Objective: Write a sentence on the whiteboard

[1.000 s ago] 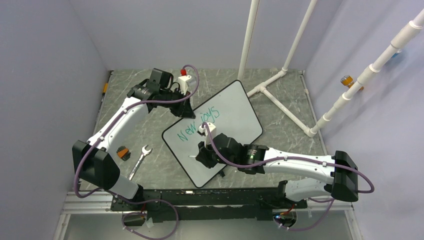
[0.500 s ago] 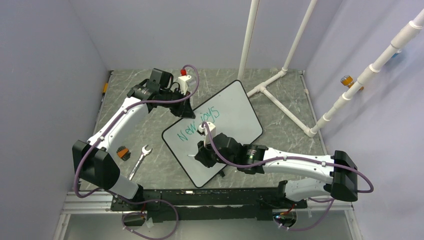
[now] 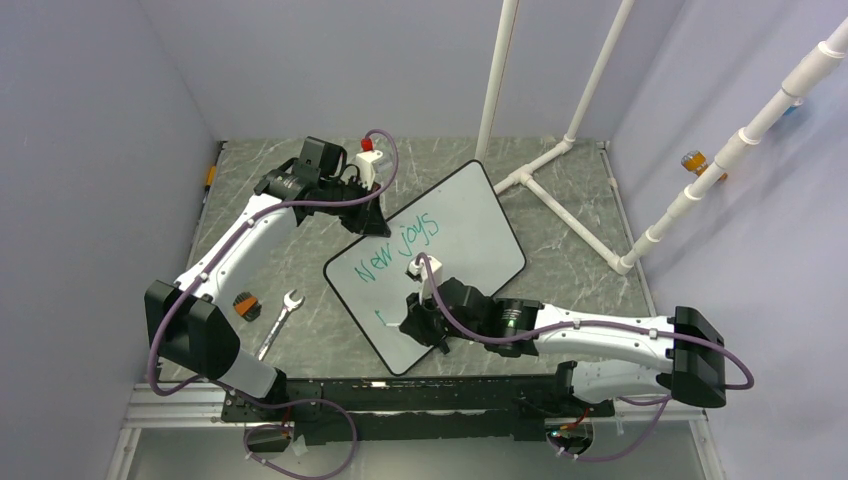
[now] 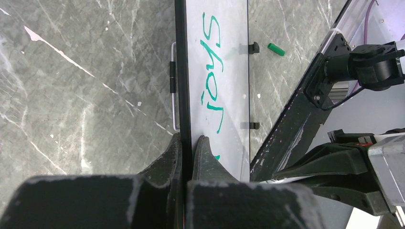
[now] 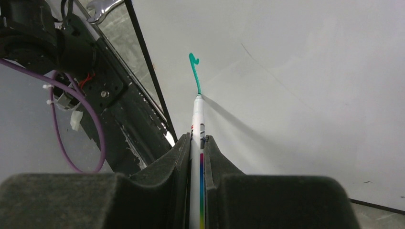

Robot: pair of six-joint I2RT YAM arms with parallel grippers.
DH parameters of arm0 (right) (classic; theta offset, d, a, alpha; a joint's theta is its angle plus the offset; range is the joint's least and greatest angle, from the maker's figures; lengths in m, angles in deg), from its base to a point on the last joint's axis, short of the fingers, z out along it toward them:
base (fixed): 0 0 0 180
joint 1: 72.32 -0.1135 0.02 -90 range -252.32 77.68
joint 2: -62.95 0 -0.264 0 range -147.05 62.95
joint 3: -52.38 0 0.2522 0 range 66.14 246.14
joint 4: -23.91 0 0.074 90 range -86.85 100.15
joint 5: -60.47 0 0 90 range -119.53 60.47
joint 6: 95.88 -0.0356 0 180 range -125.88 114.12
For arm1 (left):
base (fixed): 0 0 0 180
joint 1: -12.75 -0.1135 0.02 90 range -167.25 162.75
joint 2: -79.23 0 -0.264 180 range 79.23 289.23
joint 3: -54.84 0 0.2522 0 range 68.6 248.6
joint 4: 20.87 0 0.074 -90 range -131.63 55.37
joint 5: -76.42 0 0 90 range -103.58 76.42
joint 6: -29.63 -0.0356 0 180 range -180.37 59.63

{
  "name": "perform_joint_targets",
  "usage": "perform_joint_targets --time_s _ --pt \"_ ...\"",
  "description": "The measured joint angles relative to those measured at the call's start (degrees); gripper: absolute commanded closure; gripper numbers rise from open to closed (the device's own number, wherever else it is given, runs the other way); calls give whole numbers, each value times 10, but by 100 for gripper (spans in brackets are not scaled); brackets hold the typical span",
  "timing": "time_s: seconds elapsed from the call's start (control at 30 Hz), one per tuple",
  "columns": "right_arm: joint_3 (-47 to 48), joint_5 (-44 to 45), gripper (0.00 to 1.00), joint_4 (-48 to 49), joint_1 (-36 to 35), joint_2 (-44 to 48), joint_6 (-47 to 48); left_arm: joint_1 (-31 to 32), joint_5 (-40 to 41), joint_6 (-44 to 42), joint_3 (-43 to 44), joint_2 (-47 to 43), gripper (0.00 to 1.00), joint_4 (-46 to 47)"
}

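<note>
Green ink: "New joys" stands complete as the top line of the sentence (image 3: 398, 250). Lower on the whiteboard (image 3: 470, 215), a single hooked stroke (image 5: 195, 71) opens the second line.
Step in hand: the first letter of the second line is being formed, by the look of it. Roughly half the sentence appears to be down.
Right gripper (image 5: 196, 143): its jaws are pinched narrow on a white marker (image 5: 197, 112), whose tip touches the board at the foot of the fresh stroke.
Left gripper (image 4: 187, 143): its fingers are closed tight on the board's thin black rim at the far-left edge, pinning it in place.
Next move: probably a lift of the tip and a short shift along the line for the next letter. That calls for light pressure so the board does not slide, and for lettering kept parallel to the line above.
Whiteboard: it stands tilted and askew in the middle of the table, with two small black clips (image 4: 254, 47) on the edge opposite the left claw.
Surface: the table (image 3: 300, 260) is grey-green and marbled. A wrench (image 3: 279, 322) lies to the left of the board, and a green cap (image 4: 275, 49) rests just beyond the clipped edge.
Room: the walls are pale lilac, and a white pipe frame (image 3: 560, 150) stands at the far right.
</note>
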Motion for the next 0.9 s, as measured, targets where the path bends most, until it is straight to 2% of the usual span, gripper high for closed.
perform_joint_targets --time_s 0.4,0.7,0.9 --pt "3 -12 100 -19 0 4 2 0 -1 0 0 0 100 0" --pt "36 -19 100 -20 -2 5 20 1 -1 0 0 0 100 0" --pt "87 7 100 -20 -2 -18 29 2 -1 0 0 0 100 1"
